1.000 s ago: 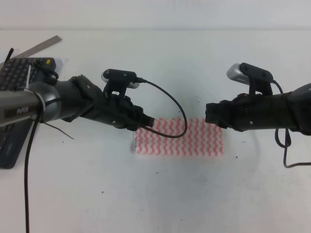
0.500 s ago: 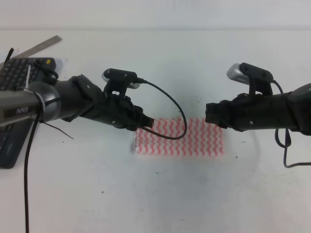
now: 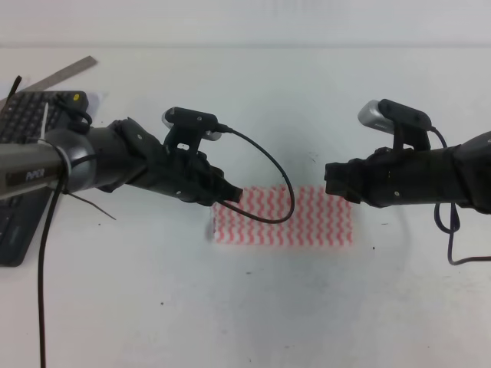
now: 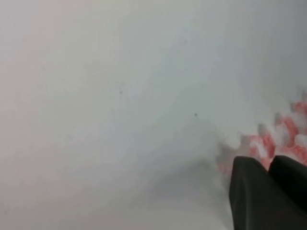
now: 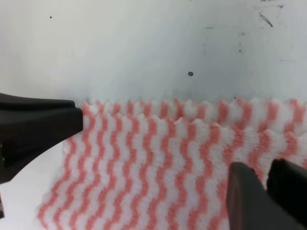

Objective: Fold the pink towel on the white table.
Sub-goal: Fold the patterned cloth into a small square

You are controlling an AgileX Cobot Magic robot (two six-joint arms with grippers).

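The pink towel (image 3: 284, 216) lies flat on the white table (image 3: 253, 307) as a folded rectangle with two layers, its edges slightly offset in the right wrist view (image 5: 158, 158). My left gripper (image 3: 234, 195) is at the towel's upper left corner. In the left wrist view the left gripper (image 4: 268, 165) has its fingers together beside the towel's edge (image 4: 288, 136). My right gripper (image 3: 330, 181) hovers at the towel's upper right corner. In the right wrist view the right gripper (image 5: 266, 172) has its fingers together over the cloth, holding nothing.
A dark grey keyboard (image 3: 19, 153) lies at the left edge, with a metal ruler (image 3: 65, 73) behind it. The left arm's black cable (image 3: 285, 195) loops over the towel's upper edge. The left gripper's tip also shows in the right wrist view (image 5: 33, 129).
My left gripper has stayed almost still at the towel's corner. The towel and the right arm have not moved.
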